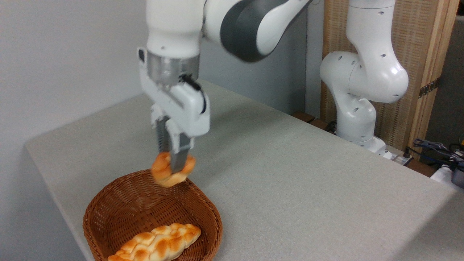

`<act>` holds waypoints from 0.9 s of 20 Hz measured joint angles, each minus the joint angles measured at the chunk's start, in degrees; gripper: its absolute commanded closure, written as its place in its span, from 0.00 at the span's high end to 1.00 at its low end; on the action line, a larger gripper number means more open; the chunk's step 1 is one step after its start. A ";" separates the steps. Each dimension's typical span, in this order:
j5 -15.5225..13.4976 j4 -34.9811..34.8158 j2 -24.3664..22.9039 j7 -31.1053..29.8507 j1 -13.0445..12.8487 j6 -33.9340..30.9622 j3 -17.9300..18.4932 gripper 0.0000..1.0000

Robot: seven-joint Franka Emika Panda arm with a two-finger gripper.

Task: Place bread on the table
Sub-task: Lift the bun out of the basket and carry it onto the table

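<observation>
Pinching the bread (171, 170), the gripper (173, 161) held it tilted above the basket (108, 210) rim — loaf (156, 244) below.

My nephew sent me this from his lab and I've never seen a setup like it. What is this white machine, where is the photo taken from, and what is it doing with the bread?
The white machine is a robot arm, bolted at the far right edge of the table. At its end is a gripper: two flat fingers that pinch like tongs. There is one picture only, taken by a fixed camera looking down across the table from the front.

The gripper is shut on a small round bun, holding it in the air just above the back rim of a brown wicker basket. A longer braided loaf lies inside the basket. The rest of the grey table surface in view is bare.
</observation>
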 measured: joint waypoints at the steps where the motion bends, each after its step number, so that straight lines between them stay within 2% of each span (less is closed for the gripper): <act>1: 0.00 -0.09 -1.34 0.00 0.02 -3.46 0.06 0.33; 4: 3.13 -1.64 -3.91 0.04 -0.75 -10.46 -0.06 0.34; 7: 4.57 -6.16 -5.03 0.04 -3.26 -11.14 -0.28 0.45; 10: 4.77 -10.25 -5.00 0.03 -5.81 -10.80 -0.87 0.80; 12: 4.79 -11.77 -4.98 0.03 -6.09 -10.46 -1.80 0.97; 13: 4.80 -12.18 -4.98 0.03 -6.09 -10.44 -2.09 1.00; 18: 4.86 -12.59 -4.96 0.03 -6.08 -10.43 -2.20 1.00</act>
